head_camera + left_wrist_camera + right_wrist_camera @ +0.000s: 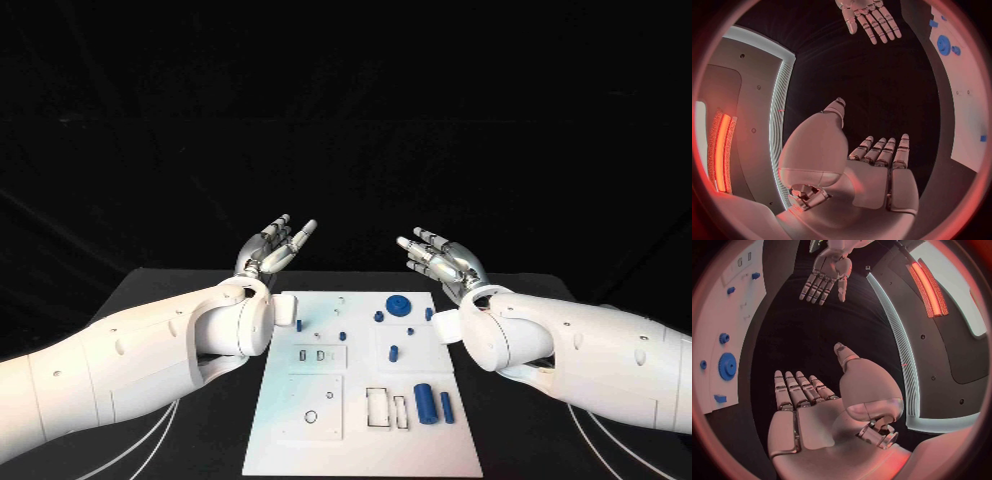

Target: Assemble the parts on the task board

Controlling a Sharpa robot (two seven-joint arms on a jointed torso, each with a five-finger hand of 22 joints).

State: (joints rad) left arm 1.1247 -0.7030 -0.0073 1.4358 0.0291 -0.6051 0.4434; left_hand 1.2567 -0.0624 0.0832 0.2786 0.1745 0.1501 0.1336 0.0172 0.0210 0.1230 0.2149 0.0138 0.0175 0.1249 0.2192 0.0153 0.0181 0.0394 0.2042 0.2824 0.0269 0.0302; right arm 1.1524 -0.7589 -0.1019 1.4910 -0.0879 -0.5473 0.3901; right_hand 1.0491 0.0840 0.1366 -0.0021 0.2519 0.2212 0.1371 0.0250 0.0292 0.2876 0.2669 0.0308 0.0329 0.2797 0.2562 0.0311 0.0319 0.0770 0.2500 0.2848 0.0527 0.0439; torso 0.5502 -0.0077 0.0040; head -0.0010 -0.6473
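Both the left hand (pixel 274 246) and right hand (pixel 441 256) hover empty, fingers spread, above the white task board (pixel 364 440) at lower centre, whose small blue parts (pixel 424 400) look light, rigid and smooth, best pinched across their sides.

White task board (pixel 368 440), blue parts (pixel 426 400), black table (pixel 202 440), silver hands, perhaps dark outlined slots
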